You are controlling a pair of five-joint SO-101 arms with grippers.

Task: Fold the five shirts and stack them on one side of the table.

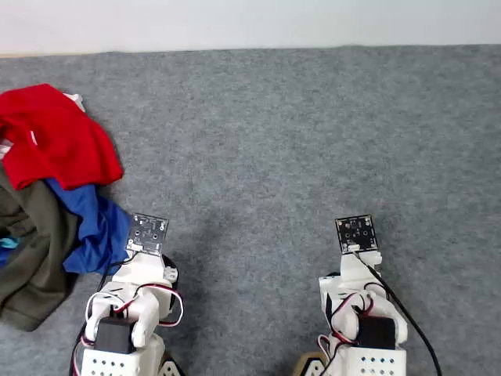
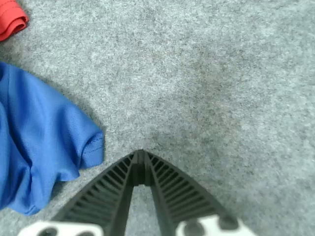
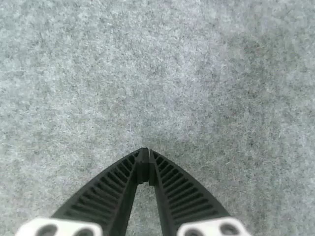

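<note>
left gripper [image 2: 140,153] and right gripper [image 3: 143,150] are sitting with fingers clenched, empty; red shirt [image 1: 59,137], blue shirt [image 1: 98,227], dark shirt [image 1: 31,258] are lying heaped on the grey surface [image 1: 313,141] beside the left gripper.

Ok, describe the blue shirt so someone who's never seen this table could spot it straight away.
On the grey table, find the crumpled heap of shirts on the robot's left. The blue shirt sits at the heap's inner edge, closest to the left arm. Its neighbours are a red shirt and a dark olive shirt.
</note>
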